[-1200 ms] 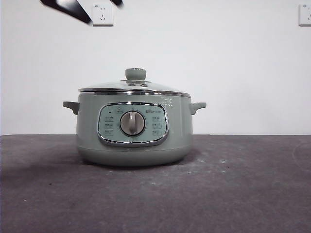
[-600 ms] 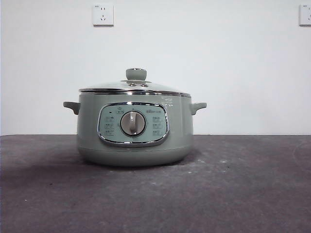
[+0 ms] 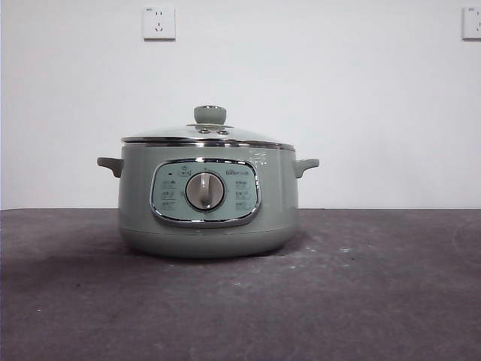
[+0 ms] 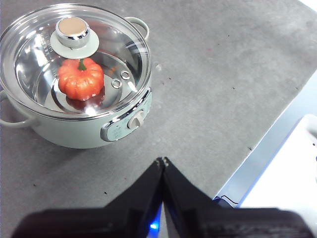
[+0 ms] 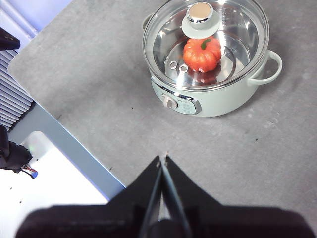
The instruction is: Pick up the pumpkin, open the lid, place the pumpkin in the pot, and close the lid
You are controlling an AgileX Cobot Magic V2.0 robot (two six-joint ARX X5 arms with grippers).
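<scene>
The sage-green pot (image 3: pixel 207 203) stands on the dark table, its dial facing the front camera. The glass lid (image 3: pixel 208 135) sits closed on the pot, knob (image 3: pixel 210 114) on top. Through the glass in both wrist views the orange pumpkin (image 4: pixel 80 79) (image 5: pixel 202 53) rests inside on the pot's steel bottom. My left gripper (image 4: pixel 162 161) hovers high above the table, away from the pot (image 4: pixel 89 121), its jaws shut with nothing between them. High on the other side my right gripper (image 5: pixel 163 159) is also shut and empty, well back from the pot (image 5: pixel 218 101). Neither arm shows in the front view.
Grey table surface (image 3: pixel 361 293) surrounds the pot. A table edge with a blue strip (image 4: pixel 267 148) and a white surface (image 4: pixel 297 183) lies beyond it; a similar edge (image 5: pixel 64 144) shows in the right wrist view. Wall sockets (image 3: pixel 158 22) hang behind.
A black arm tip at the top left of the front view one second ago has moved up out of the picture. The pot and lid have not moved.
</scene>
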